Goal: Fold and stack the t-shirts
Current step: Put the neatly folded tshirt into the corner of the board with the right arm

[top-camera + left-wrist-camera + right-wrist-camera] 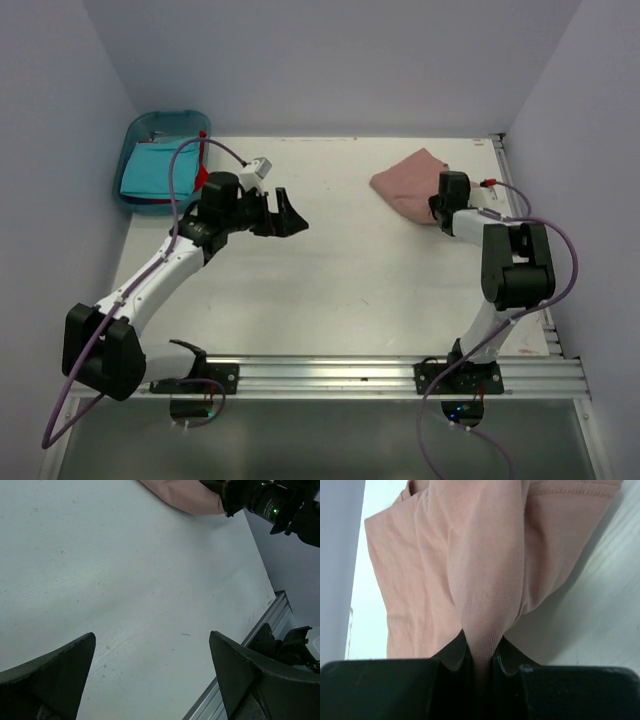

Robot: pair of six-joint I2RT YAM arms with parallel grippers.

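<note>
The pink t-shirt (408, 182) lies in a soft lump at the far right side of the desk (330, 280). The right hand (480, 656) is right at it. Its two fingers are pressed together on a fold of the pink cloth, and the cloth runs away from the fingers toward the far side. The lump is longer from left to right than from near to far.

The left hand (287, 216) is spread wide apart and holds nothing. It hangs over bare desk, well apart from the shirt, which lies off to its right. So the right arm is much nearer. I think the left hand has to go right to reach the shirt's free left edge.

A turquoise t-shirt (150, 172) sits in the blue bin (135, 130) at the far left corner, with a red t-shirt (203, 165) at the bin's right edge.
</note>
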